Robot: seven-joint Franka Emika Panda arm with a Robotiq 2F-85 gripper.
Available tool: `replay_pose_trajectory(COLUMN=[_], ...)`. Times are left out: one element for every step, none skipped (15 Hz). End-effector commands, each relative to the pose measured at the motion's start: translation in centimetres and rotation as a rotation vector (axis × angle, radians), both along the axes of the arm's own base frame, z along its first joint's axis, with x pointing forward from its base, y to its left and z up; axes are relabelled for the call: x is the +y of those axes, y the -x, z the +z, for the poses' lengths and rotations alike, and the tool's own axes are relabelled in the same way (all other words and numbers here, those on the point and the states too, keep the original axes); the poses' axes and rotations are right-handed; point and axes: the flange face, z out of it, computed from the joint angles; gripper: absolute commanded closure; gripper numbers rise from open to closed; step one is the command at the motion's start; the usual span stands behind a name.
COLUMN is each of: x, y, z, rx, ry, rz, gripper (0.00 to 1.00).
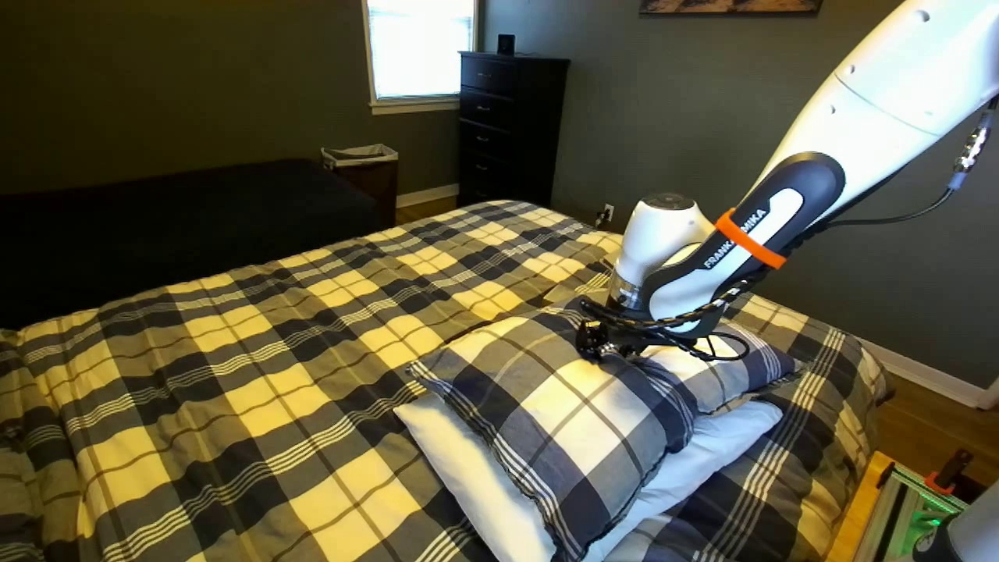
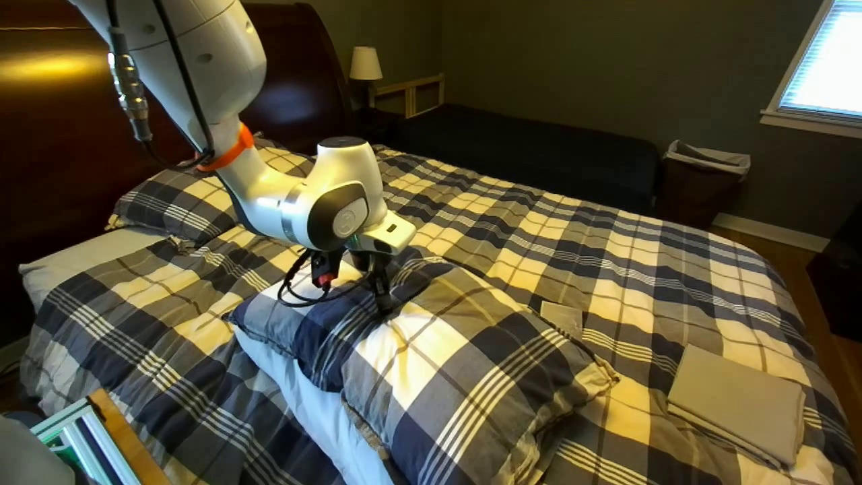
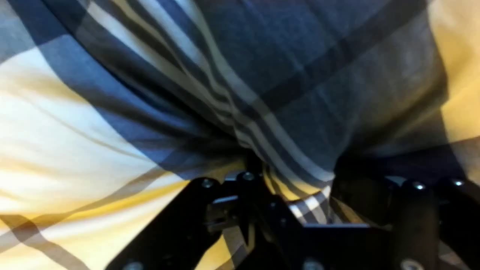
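Note:
A plaid pillow (image 1: 577, 402) in navy, grey and cream lies on top of a white pillow (image 1: 476, 468) on the bed; both also show in an exterior view, plaid (image 2: 444, 337) and white (image 2: 303, 397). My gripper (image 1: 613, 353) points down into the middle of the plaid pillow, which dips there; creases run toward the gripper in an exterior view (image 2: 385, 306). In the wrist view, the plaid fabric (image 3: 300, 67) bulges between the two black fingers (image 3: 298, 168) and touches both. The fingers are closing on this bunched fabric. The fingertips are sunk in it and hidden.
A plaid comforter (image 1: 312, 375) covers the bed. A folded grey cloth (image 2: 737, 404) and a small pale item (image 2: 561, 318) lie on it. Another plaid pillow (image 2: 178, 209) sits near the dark headboard (image 2: 296, 81). A frame with a wooden edge (image 1: 897, 499) stands beside the bed.

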Motion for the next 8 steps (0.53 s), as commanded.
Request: replay_pose_trajectory(x=[1.0, 0.9, 0.7, 0.6, 0.4, 0.1, 0.0, -0.3], y=[0.6, 0.7, 0.9, 1.3, 1.5, 1.8, 2.3, 2.5], z=[0.1, 0.6, 1.1, 1.8, 2.4, 3.2, 4.1, 4.8], rx=[0.000, 0.002, -0.001, 0.001, 0.003, 0.002, 0.002, 0.004], ry=[-0.025, -0.028, -0.031, -0.038, -0.037, -0.039, -0.044, -0.037], rz=[0.007, 0.009, 0.008, 0.013, 0.015, 0.018, 0.021, 0.024], gripper=[0.86, 0.93, 1.00, 1.00, 1.00, 1.00, 0.98, 1.00])
